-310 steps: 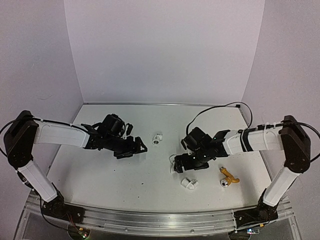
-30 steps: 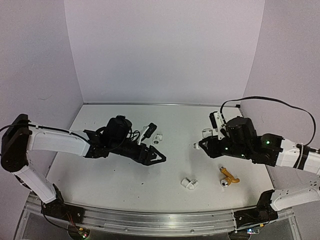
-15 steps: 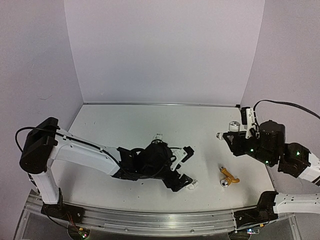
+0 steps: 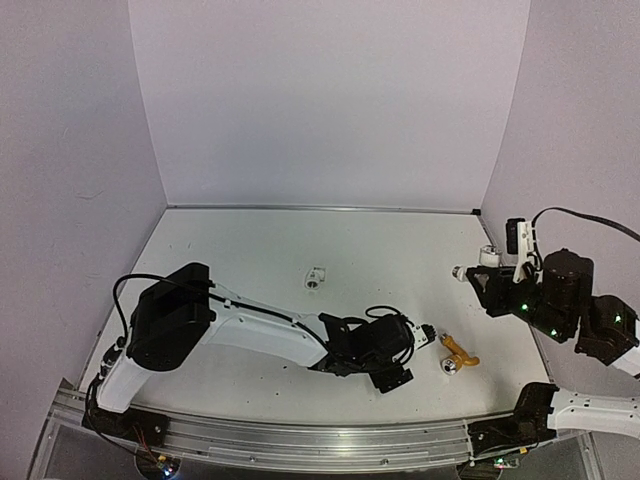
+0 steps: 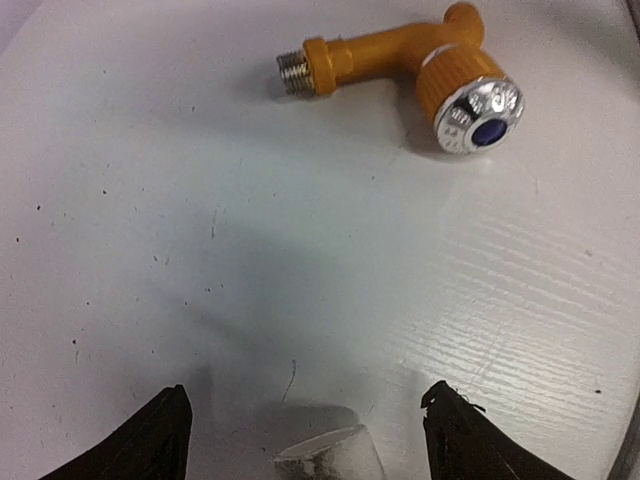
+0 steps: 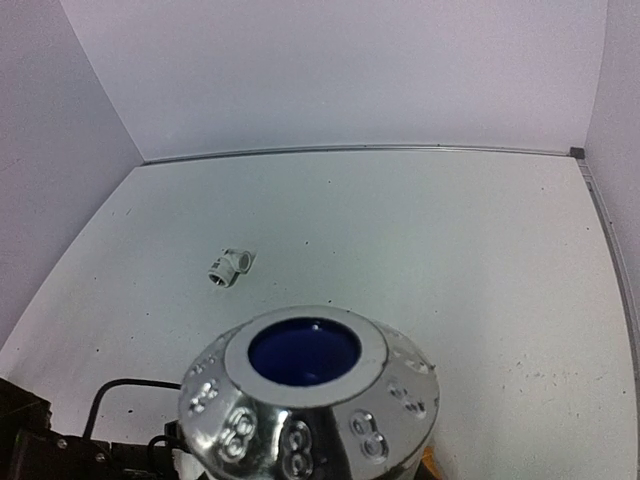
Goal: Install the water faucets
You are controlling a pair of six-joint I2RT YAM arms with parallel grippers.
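Observation:
The yellow-gold faucet lies on its side on the table, its silvery blue-centred cap to the right; in the top view it is the yellow-gold faucet at front right. My left gripper is low just left of it and open, fingers wide either side of a stubby white fitting. My right gripper is raised at the far right, shut on the white faucet. That faucet's silvery cap fills the right wrist view and hides the fingers.
A second white pipe fitting lies alone on the table mid-left, also the fitting in the right wrist view. The left arm stretches across the table front. Side walls and the back wall close in the table.
The left arm has swung right and forward, bringing its open gripper down around the front fitting beside the yellow-gold faucet. The right arm has drawn back to the right with the white faucet.

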